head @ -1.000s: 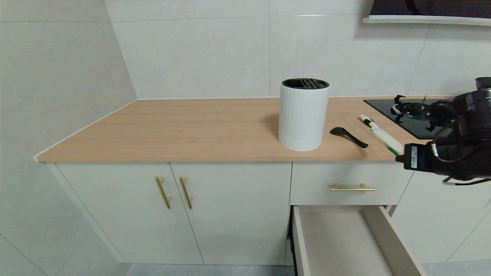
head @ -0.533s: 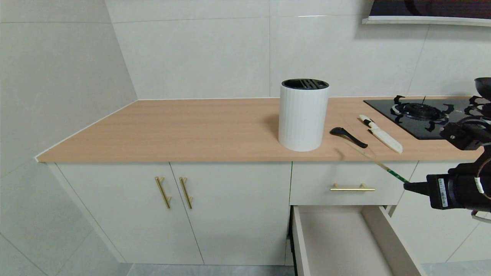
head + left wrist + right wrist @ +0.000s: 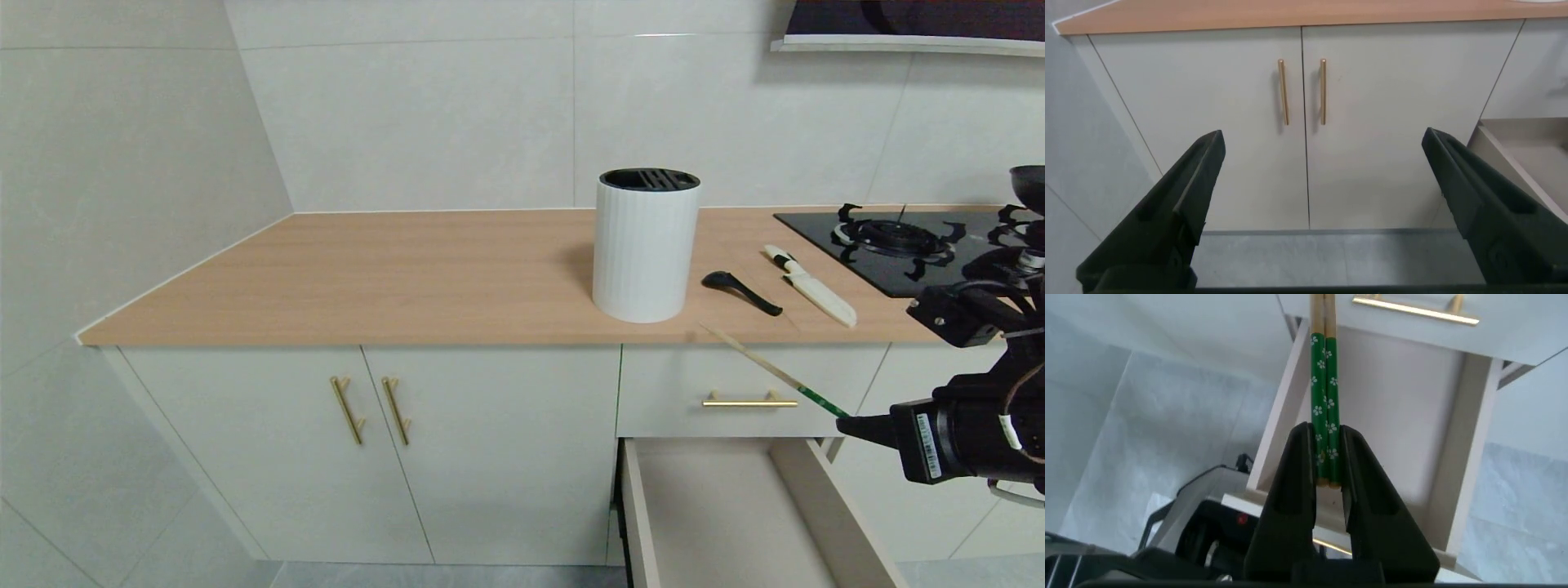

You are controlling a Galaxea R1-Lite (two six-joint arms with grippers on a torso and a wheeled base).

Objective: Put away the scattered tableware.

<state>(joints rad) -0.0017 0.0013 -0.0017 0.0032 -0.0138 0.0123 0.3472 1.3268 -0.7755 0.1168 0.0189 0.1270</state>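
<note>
Over the open drawer (image 3: 796, 490), near its right wall: right gripper (image 3: 849, 426), pinching the chopsticks (image 3: 767, 371) by their green ends.
Chopsticks' axis: slanting up and to the robot's left, with the free tips in front of the counter (image 3: 408, 278) edge.
Drawer from gripper: below and slightly left. In the right wrist view the pair lies over the drawer's floor, so the likely move is down.
Left gripper (image 3: 1323, 143): spread and empty, low before the cupboard doors (image 3: 1306, 122); the right arm is nearer.
On the counter: spoon (image 3: 741, 291) and knife (image 3: 810, 285), right of the holder (image 3: 645, 245).
</note>
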